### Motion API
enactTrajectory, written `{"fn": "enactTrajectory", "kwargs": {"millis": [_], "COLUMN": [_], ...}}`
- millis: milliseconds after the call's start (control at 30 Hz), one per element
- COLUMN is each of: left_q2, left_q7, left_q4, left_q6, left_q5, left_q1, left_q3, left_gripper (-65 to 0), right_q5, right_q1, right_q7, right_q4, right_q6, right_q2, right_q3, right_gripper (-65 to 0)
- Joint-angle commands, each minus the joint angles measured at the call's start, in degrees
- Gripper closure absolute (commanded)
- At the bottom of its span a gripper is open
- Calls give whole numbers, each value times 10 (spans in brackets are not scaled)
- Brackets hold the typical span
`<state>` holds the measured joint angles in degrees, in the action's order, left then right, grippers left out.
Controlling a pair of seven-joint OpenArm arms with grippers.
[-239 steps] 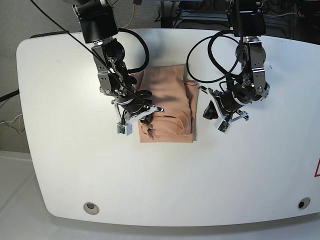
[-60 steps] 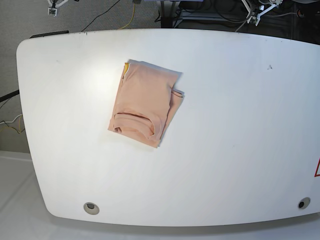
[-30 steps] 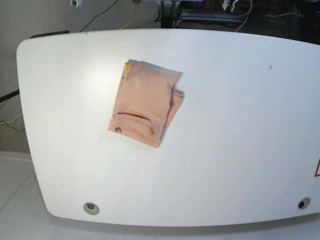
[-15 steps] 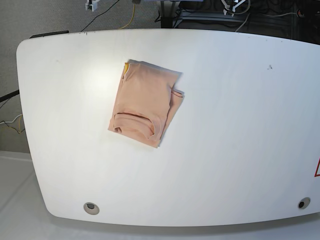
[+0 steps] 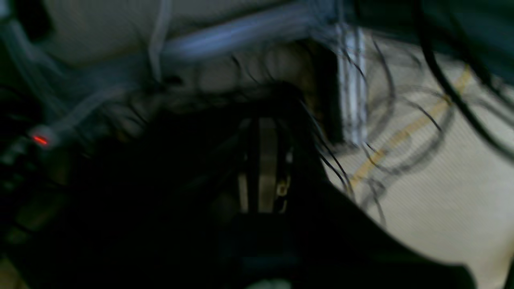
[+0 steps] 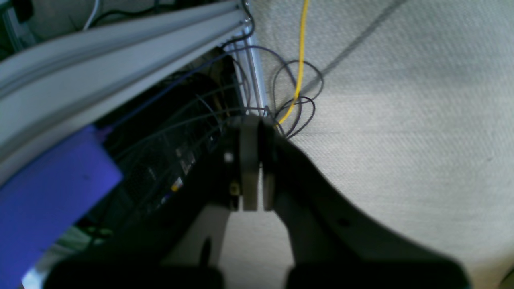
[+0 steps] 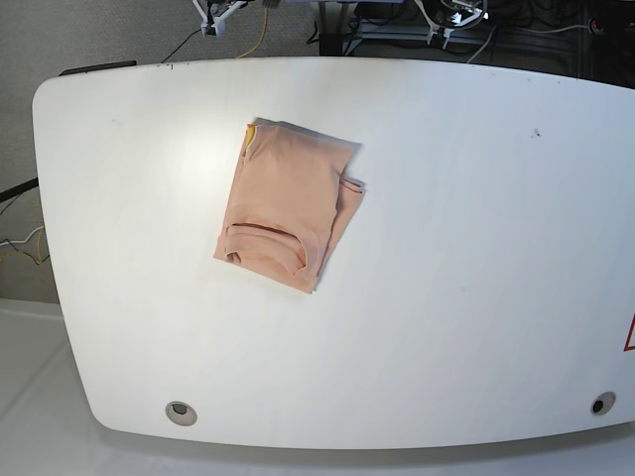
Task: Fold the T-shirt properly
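Base view: T-shirt (image 7: pixel 290 206) folded into a compact peach rectangle, lying a bit skewed on the white tabletop (image 7: pixel 476 278), left of centre and toward the far edge. Tiny yellow tag (image 7: pixel 250 130) peeking out at the far-left corner, neck opening showing near the lower end, a small fold sticking out on the right side. Nothing touching it. Only scraps of both arms poking in at the very top edge, well apart from the shirt.

Right wrist view: right pincer (image 6: pixel 253 164) shut tight, pads pressed together with nothing between them, pointing at beige carpet (image 6: pixel 401 120). Yellow cable (image 6: pixel 299 60) and a tangle of dark wires just past the tips, a grey metal rail (image 6: pixel 120 72) slanting across the upper left, something purple (image 6: pixel 48 188) at lower left.

Left wrist view: dark and really blurry. Left pincer (image 5: pixel 263 164) looks closed or nearly so, honestly can't tell for sure. Small red light (image 5: pixel 40 140) glowing on the left, more dark wires and a yellowish cable (image 5: pixel 409 132) over pale carpet on the right.
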<state>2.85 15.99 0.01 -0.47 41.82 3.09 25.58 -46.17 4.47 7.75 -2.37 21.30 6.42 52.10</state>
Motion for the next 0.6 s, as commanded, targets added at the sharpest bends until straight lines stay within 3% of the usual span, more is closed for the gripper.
{"fn": "enactTrajectory", "kwargs": {"millis": [0, 200, 567], "left_q2": [-9, -22, -21], "left_q7": [2, -23, -27], "left_q4": [0, 0, 0], "left_q6": [5, 8, 9], "left_q5": [7, 7, 2], "left_q1": [-11, -28, -31], "left_q3": [0, 0, 1], "left_gripper": [-18, -18, -19], "right_q5": [1, 1, 1], "right_q1": [-6, -15, -19], "right_q7": [1, 1, 1], "right_q4": [7, 7, 8], "right_q6": [-18, -60, -75], "right_q2": [-10, -30, -43], "right_q3": [-21, -50, -50], "right_gripper": [0, 0, 0]}}
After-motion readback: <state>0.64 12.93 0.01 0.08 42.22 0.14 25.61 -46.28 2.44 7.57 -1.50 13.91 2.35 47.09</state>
